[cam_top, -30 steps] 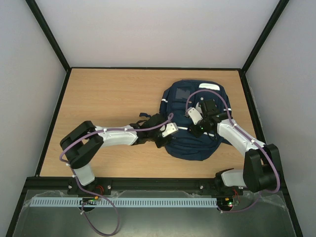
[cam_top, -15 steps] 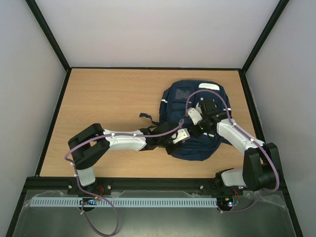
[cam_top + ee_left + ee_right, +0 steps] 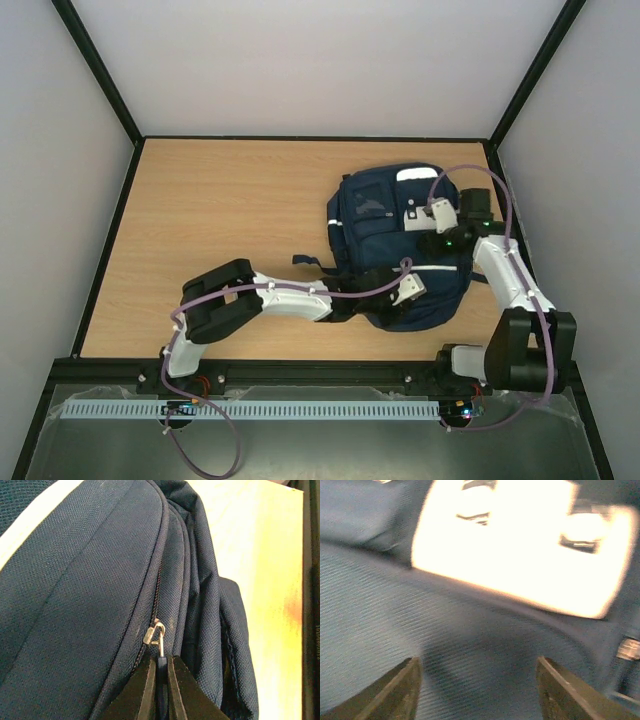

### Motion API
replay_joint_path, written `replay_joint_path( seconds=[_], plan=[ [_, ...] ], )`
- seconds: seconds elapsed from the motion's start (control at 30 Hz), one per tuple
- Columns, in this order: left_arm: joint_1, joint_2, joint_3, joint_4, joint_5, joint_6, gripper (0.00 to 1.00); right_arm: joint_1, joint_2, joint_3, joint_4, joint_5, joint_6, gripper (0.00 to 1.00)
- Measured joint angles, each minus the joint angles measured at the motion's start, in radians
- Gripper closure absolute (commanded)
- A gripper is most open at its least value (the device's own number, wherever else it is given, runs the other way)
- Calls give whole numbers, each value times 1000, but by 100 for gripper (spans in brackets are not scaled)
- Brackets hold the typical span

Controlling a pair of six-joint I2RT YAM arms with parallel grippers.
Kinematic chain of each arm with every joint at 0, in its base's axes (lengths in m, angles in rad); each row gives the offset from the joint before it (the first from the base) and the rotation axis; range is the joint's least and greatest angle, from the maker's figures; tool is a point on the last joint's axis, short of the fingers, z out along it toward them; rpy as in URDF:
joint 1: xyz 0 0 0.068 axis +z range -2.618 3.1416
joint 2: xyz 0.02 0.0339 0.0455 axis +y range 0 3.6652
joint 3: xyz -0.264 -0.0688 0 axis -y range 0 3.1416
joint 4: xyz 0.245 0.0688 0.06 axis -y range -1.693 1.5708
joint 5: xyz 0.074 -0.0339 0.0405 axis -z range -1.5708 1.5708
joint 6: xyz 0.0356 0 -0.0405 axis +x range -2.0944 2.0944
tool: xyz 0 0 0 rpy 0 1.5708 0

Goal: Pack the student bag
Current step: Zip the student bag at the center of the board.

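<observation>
Between the left gripper's (image 3: pixel 161 664) fingers, pinched tight, sits the dark tab of a zip pull (image 3: pixel 158 635), with its metal slider just beyond the tips. From there the zip track (image 3: pixel 161 570) runs straight away from the fingers along a curved seam of the student bag (image 3: pixel 385 225), so any pull would likely have to follow that line. Seen from above, the navy bag lies on the right half of the table (image 3: pixel 220 200), its long axis roughly near to far, and the left gripper works at its near edge.

The right gripper (image 3: pixel 477 680) hangs with fingers spread and nothing between them, over fabric just short of the white patch (image 3: pixel 520 545) at the bag's far right.

Compared with a second ago, the left arm has reached further right and clamped down. The right gripper has drawn off toward the far right and widened, and the bag's outline has shifted a little.
</observation>
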Motion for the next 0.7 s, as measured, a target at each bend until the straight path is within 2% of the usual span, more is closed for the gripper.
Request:
replay_joint_path(
  seconds=[0.2,0.33,0.43,0.57,0.63,0.7],
  plan=[
    [-48,2,0,4,-19,-28,94,-205,86,54,41,17,-9,22],
    [-62,1,-8,27,-40,-47,94,-251,207,109,31,-8,-4,23],
    [-62,1,-19,44,-55,-64,94,-253,297,177,-14,-55,-8,29],
    [-62,-1,-38,62,-74,-94,91,-208,374,240,-60,-82,-18,32],
    [-63,-5,-48,63,-78,-110,87,-161,384,256,-52,-76,-13,34],
    [-68,-8,-58,63,-92,-131,78,-41,401,284,-48,-39,-4,35]
  ],
)
